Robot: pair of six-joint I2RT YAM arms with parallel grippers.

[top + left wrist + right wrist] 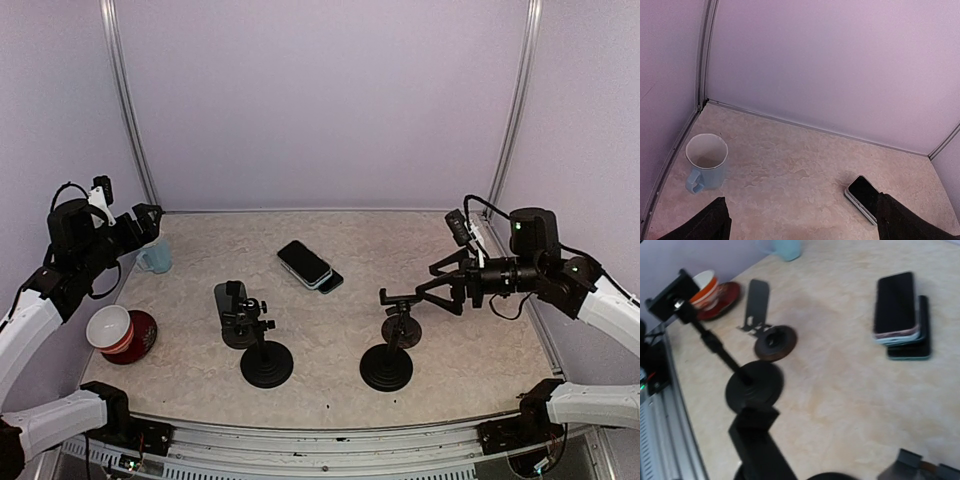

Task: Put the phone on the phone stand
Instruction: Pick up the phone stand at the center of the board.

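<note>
Top external view: at least three phones [304, 261] lie stacked on the table [330, 340], mid-table toward the back. The upper ones, in light cases, lie skewed over a dark one. None is on a stand.

Two pole stands rise from round black bases nearer the arms, the left stand [266, 363] and the right stand [387, 368], and both sit between the arm bases and the phones. Just behind each is one smaller round base. The left small base [240, 336] has a flat black plate [230, 300] standing at it. The right small base [402, 331] is partly hidden.

There are two cups. A light-blue mug [155, 256] stands back left, and a red-and-white cup [108, 326] sits on a red saucer [140, 335] at the left edge.

The left gripper [147, 225] hangs over the mug's corner, its jaws spread wide with nothing between them. The right gripper [412, 290] hovers at the right stand's head, jaws also wide apart and empty. Whether it touches the head cannot be told.
</note>
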